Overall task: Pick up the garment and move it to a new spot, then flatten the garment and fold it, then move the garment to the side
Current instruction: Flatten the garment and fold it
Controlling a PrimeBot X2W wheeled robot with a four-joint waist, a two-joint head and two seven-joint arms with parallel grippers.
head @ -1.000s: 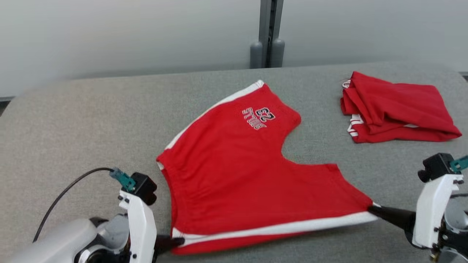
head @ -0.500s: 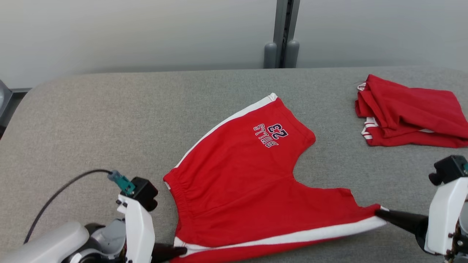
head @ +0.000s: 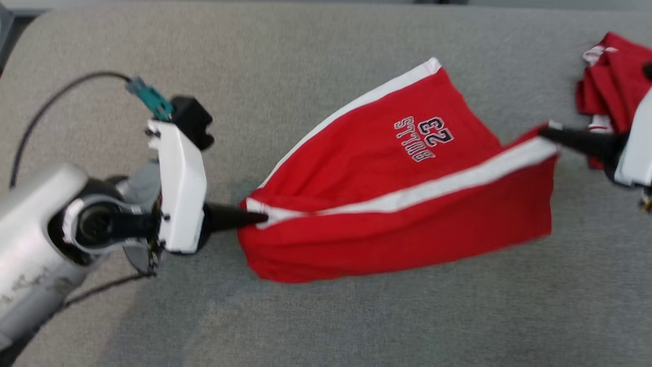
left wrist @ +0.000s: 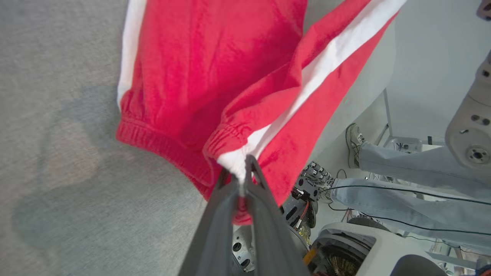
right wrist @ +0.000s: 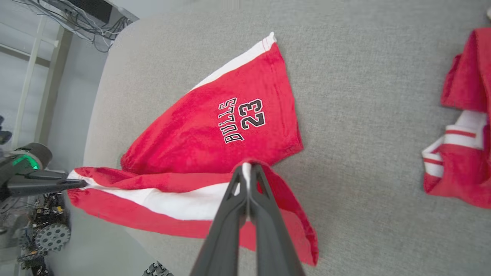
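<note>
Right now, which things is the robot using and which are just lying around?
In the job:
red shorts, both arms' jaws shut on its white stripe's ends.

Just lying about:
red clothes heap on the grey table; a person's legs nearby.

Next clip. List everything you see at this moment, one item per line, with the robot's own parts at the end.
shorts: one, red with white side stripes and "BULLS 23" print, middle of the table, near edge lifted between the two grippers
second garment: one, red with white trim, heaped at the table's right
table: one, grey fabric top, under both garments
person's legs: two, pale blue jeans and pale shoes, beyond the table edge in the left wrist view
cable: one, black, runs to a teal plug on the left wrist
left gripper: one, dark fingers, shut on the shorts' waistband at the white stripe
right gripper: one, dark fingers, shut on the same stripe's hem end
</note>
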